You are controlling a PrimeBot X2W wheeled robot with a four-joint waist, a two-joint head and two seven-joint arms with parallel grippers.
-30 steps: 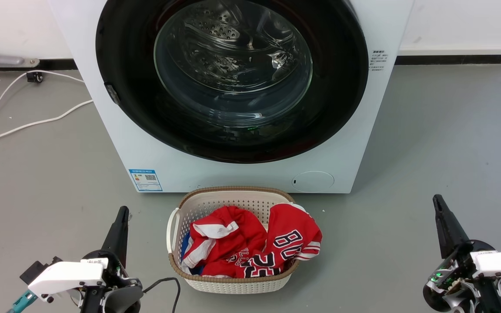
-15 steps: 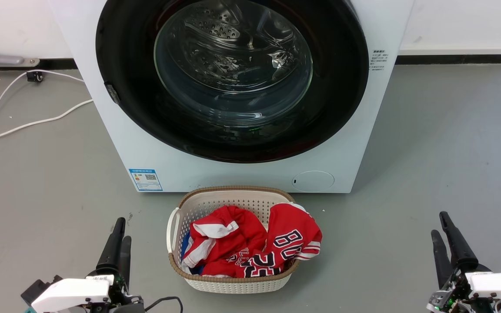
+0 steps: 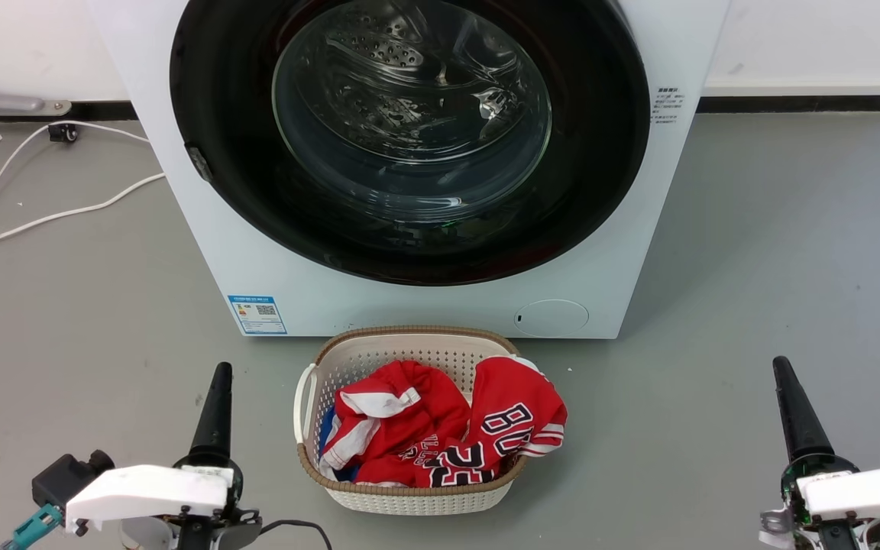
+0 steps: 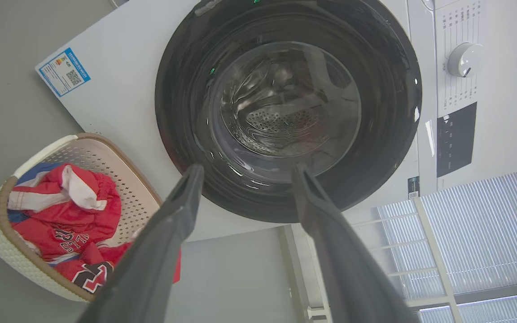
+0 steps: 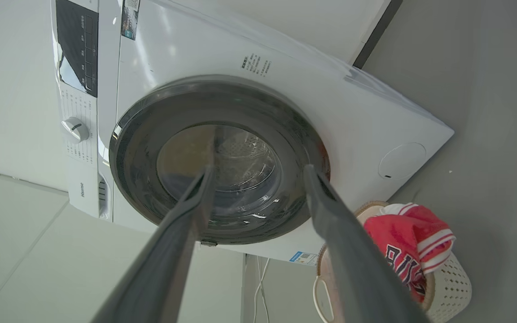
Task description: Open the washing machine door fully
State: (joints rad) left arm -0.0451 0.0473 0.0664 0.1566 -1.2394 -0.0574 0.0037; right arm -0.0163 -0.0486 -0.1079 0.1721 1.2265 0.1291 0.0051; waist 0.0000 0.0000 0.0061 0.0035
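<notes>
Door (image 3: pixel 409 130) closed at 12 o'clock; left gripper (image 3: pixel 220 372) at 7, right gripper (image 3: pixel 780 363) at 5, jaws spread, well apart from it.

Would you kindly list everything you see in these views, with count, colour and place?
washing machine: one, white, on the grey floor against the wall
washing machine door: one, glossy black with clear glass, closed on the machine's front
label sticker: one, blue, low on the machine's front, left
round flap: one, white, low on the machine's front, right
dial: one, white, on the control panel
laundry basket: one, cream with a brown rim, on the floor before the machine
clothes: a heap, count unclear, red and white, in the basket
cable: white, count unclear, on the floor left of the machine
left pincer: one, dark, lower left, open
right pincer: one, dark, lower right, open
</notes>
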